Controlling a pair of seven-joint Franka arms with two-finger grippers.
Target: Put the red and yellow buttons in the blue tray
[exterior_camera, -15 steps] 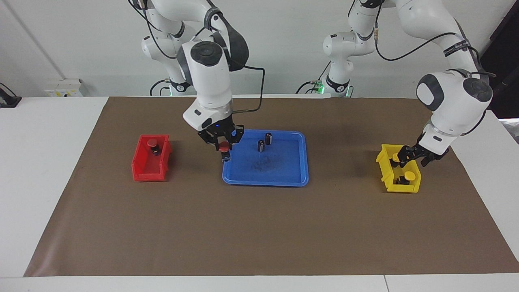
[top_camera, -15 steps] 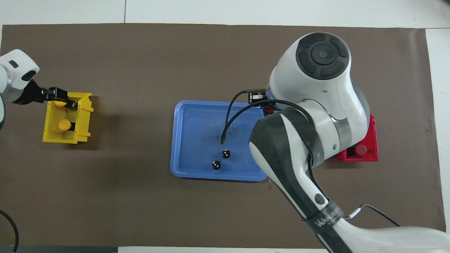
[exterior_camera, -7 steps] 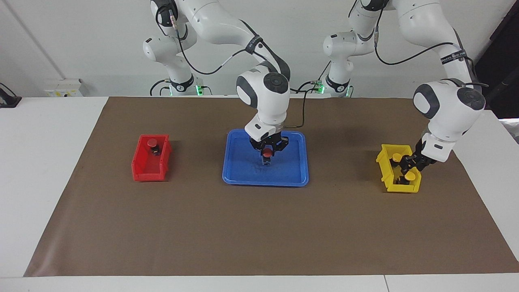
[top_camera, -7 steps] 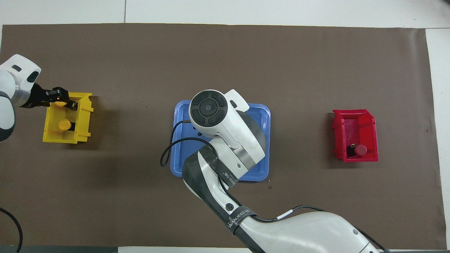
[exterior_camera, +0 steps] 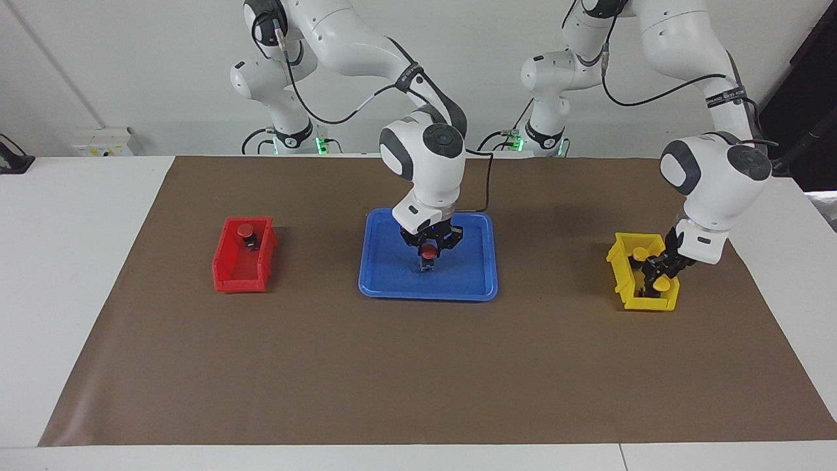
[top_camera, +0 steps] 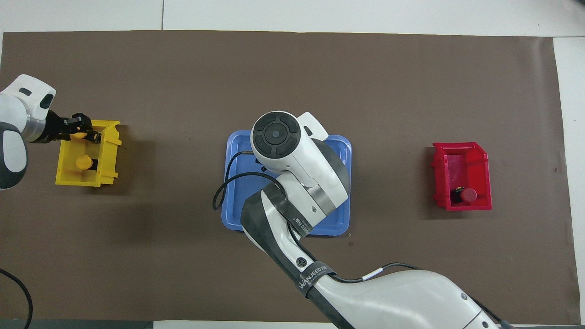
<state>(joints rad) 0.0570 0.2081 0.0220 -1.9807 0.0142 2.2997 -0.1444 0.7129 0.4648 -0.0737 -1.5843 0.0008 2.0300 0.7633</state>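
Note:
My right gripper [exterior_camera: 429,254] is shut on a red button [exterior_camera: 429,250] and holds it low over the middle of the blue tray [exterior_camera: 392,288]. In the overhead view that arm hides the gripper and most of the blue tray [top_camera: 234,183]. A second red button [exterior_camera: 246,229] [top_camera: 468,195] stands in the red bin [exterior_camera: 229,275]. My left gripper [exterior_camera: 656,273] [top_camera: 87,134] is down inside the yellow bin [exterior_camera: 621,278], right at the yellow button [exterior_camera: 662,285] that lies farther from the robots. Another yellow button [exterior_camera: 640,252] [top_camera: 83,161] stands nearer in that bin.
A brown mat [exterior_camera: 418,366] covers the table. The red bin [top_camera: 461,148] sits toward the right arm's end and the yellow bin [top_camera: 109,155] toward the left arm's end. The right arm's black cable [top_camera: 218,197] loops out over the tray's rim.
The right gripper carried the red button from the tray's edge to its middle and sank a good way. The left gripper dropped lower into the yellow bin, onto the farther yellow button.

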